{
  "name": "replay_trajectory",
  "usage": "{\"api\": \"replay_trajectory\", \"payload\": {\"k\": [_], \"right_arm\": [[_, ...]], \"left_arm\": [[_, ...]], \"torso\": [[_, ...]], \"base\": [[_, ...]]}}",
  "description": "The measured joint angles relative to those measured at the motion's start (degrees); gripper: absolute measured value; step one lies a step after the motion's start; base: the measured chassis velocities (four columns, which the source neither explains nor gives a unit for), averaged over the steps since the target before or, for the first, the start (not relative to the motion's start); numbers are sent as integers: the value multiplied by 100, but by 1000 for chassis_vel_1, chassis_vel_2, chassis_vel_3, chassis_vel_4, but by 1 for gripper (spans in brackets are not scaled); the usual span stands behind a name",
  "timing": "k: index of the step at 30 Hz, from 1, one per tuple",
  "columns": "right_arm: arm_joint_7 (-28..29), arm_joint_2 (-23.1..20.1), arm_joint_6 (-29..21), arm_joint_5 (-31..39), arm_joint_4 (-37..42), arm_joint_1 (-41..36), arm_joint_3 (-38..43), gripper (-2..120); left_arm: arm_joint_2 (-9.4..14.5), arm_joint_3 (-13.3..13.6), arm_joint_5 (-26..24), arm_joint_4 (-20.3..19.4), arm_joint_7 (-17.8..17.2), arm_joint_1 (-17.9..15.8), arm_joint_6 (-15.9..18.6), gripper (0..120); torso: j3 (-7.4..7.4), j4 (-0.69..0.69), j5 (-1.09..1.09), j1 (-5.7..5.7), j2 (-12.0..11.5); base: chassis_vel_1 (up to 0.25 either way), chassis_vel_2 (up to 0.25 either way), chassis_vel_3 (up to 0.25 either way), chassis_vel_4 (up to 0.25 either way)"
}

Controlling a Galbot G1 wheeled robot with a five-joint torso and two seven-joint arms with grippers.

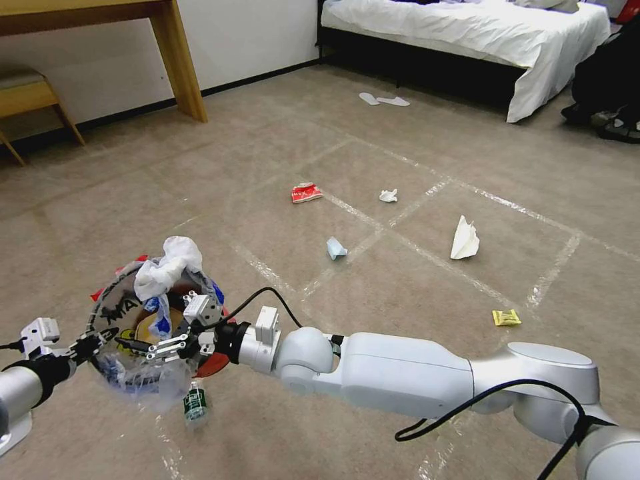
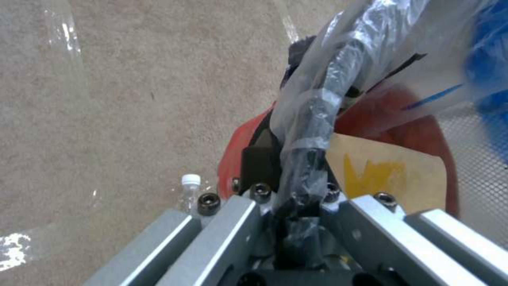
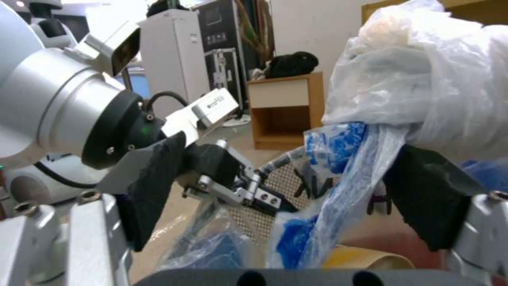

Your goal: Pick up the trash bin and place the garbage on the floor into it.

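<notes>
Red plastic of the trash bin [image 1: 213, 363] is seen in the head view, held above the floor [image 1: 427, 280] by the left gripper [image 1: 90, 345], with the right gripper [image 1: 175, 327] spread over its mouth. From the left wrist, the rim is seen pinched. From the right wrist, a white wad [image 3: 423, 79] is seen between parted fingers [image 3: 153, 186].

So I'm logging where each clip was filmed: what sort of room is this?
Most likely a bedroom or hotel-style room set up for testing: a bed with white sheets stands at the far wall, a wooden table to the left, and the carpeted floor carries taped grid lines with litter scattered on it.
</notes>
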Motion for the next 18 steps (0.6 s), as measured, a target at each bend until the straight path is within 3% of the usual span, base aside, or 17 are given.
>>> {"api": "replay_trajectory", "payload": {"k": [7, 18], "right_arm": [[106, -11, -28, 13, 95, -4, -104, 74], [348, 6, -107, 61, 339, -68, -507, 69]], "left_arm": [[16, -6, -20, 62, -4, -72, 0, 0], [-22, -11, -23, 85, -11, -140, -1, 0]], "torso": [[0, 0, 0, 0, 0], [0, 0, 0, 0, 0]], "base": [[0, 0, 0, 0], [0, 0, 0, 0]]}}
